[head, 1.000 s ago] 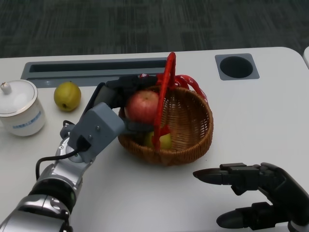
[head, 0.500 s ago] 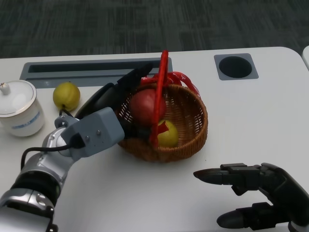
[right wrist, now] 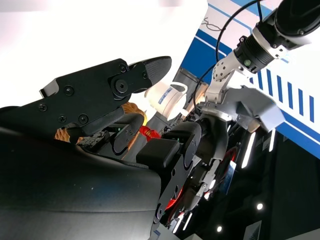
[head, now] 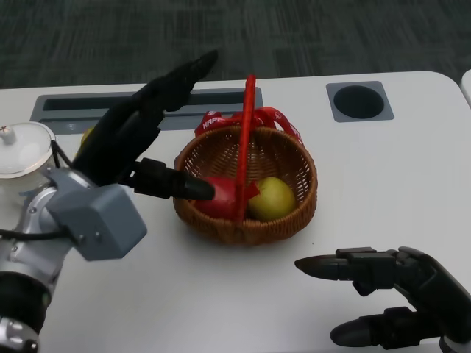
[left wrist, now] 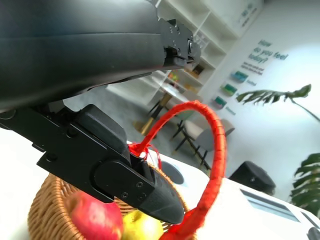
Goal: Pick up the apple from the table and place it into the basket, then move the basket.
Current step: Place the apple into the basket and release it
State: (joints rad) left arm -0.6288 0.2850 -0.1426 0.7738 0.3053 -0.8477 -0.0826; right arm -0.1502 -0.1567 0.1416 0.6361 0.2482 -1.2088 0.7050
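Observation:
The red apple [head: 219, 198] lies inside the wicker basket [head: 298, 209] beside a yellow-green fruit [head: 271, 198]; the left wrist view shows the apple [left wrist: 97, 218] there too. The basket's red handle [head: 246, 143] stands upright with a red ribbon on it. My left hand [head: 140, 140] hovers left of the basket, open, fingers spread above the rim and holding nothing. My right hand [head: 390, 298] rests low at the front right, fingers apart and empty.
A yellow-green fruit [head: 87, 136] on the table is mostly hidden behind my left hand. A white lidded cup [head: 18, 158] stands at the far left. A grey slot [head: 96, 103] and a round recess [head: 359, 101] lie along the table's back.
My left hand let go of the apple, which now lies in the basket, and the hand has drawn back to the left and up with fingers spread. The right hand has not moved.

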